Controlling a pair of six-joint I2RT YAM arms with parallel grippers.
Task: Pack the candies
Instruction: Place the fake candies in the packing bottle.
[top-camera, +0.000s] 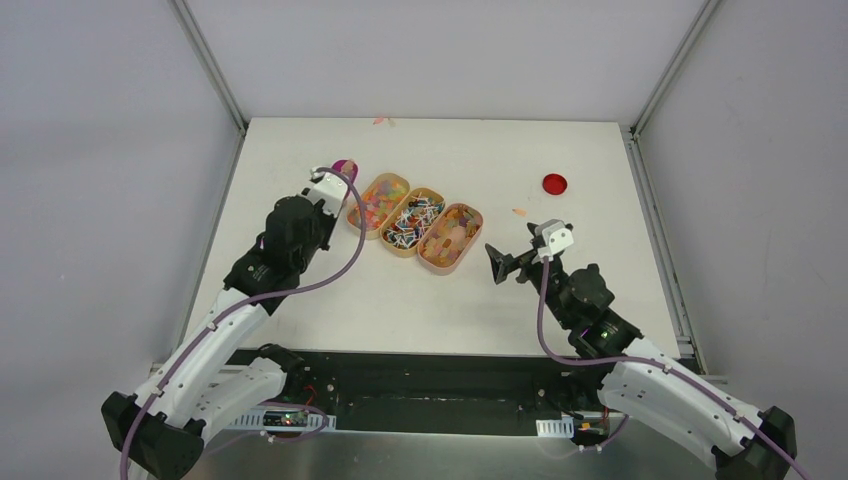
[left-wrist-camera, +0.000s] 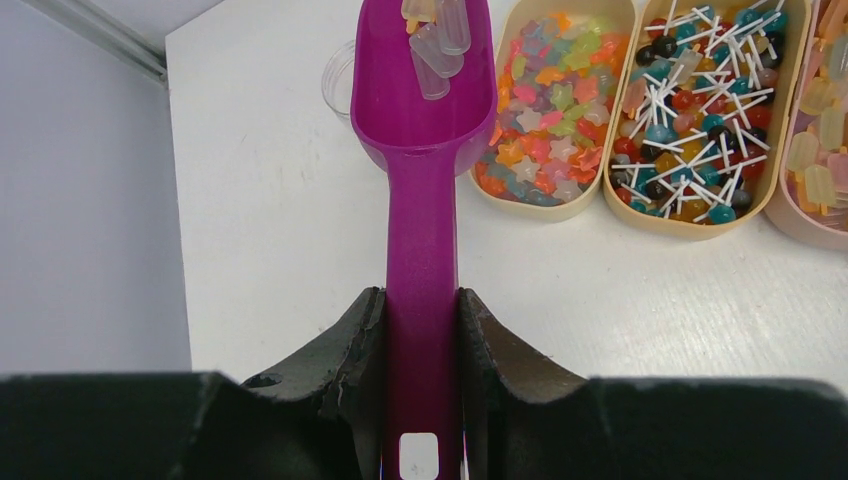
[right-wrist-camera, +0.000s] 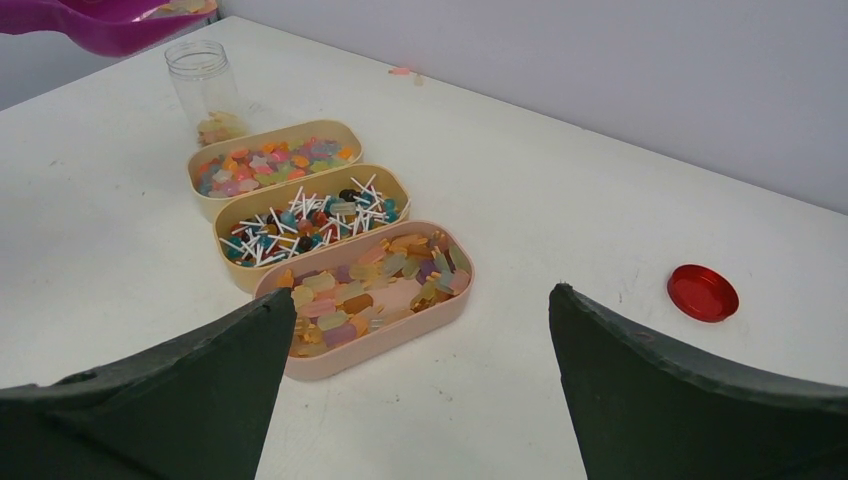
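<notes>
From above, my left gripper (top-camera: 335, 182) sits at the far-left end of the three trays (top-camera: 434, 266), with the magenta scoop (top-camera: 344, 166) poking out beyond it. The right gripper (top-camera: 505, 263) hangs well right of the trays, jaws apart and holding nothing. Most candies (top-camera: 415, 221) lie in the trays.

On the left wrist, the jaws are clamped on the scoop's handle, whose long axis runs straight away from them. A few pale gummies (left-wrist-camera: 440, 45) lie in the bowl. The rim of the clear jar (left-wrist-camera: 338, 80) peeks out under the bowl's left edge.

On the right wrist, the jar stands upright just beyond the farthest tray, the bowl above its mouth and a shade left. I judge the pour belongs to the left arm.
</notes>
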